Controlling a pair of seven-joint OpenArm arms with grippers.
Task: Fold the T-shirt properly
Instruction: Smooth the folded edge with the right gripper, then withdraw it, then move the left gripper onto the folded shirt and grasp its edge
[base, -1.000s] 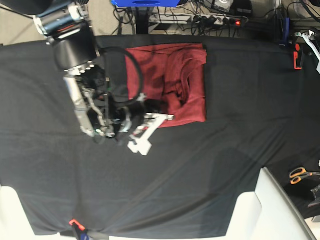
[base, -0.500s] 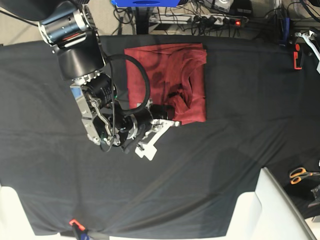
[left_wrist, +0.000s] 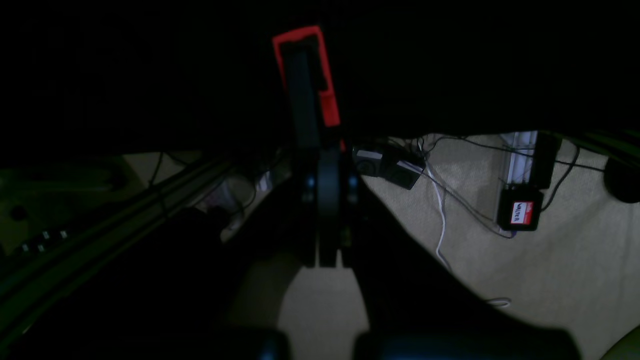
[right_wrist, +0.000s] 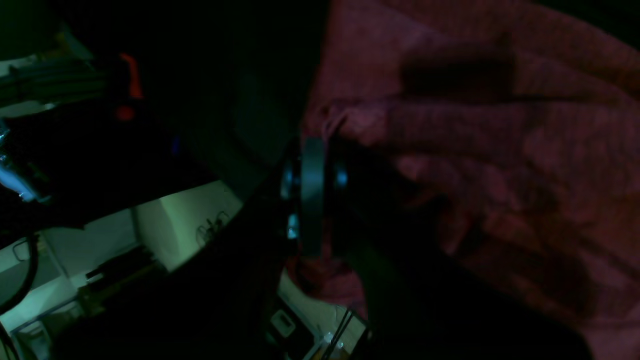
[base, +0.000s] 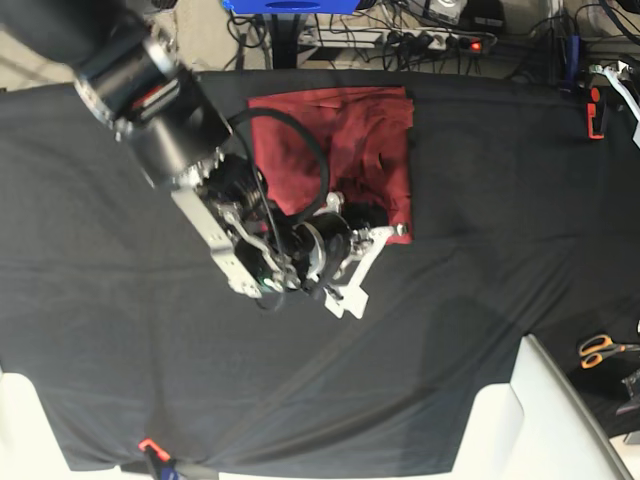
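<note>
The maroon T-shirt (base: 375, 150) lies folded into a rough rectangle at the back middle of the black table cloth (base: 500, 230). My right gripper (base: 372, 236) is at the shirt's near right corner, and its arm covers the shirt's near left part. In the right wrist view the jaws (right_wrist: 313, 150) are closed with bunched maroon fabric (right_wrist: 450, 150) at their tip. My left gripper (left_wrist: 322, 165) is shut and empty, hanging past the table's edge over the floor. It shows at the far right edge of the base view.
A red clamp (base: 595, 112) sits on the table's far right edge and also shows in the left wrist view (left_wrist: 325, 95). Orange-handled scissors (base: 600, 350) lie at the right. A white slab (base: 545, 420) stands at the near right. Cables and a power strip (base: 440, 40) lie beyond the back edge.
My right arm has swung to the right along the shirt's near edge, from the near left corner to the near right corner. The shirt's folds have shifted with it.
</note>
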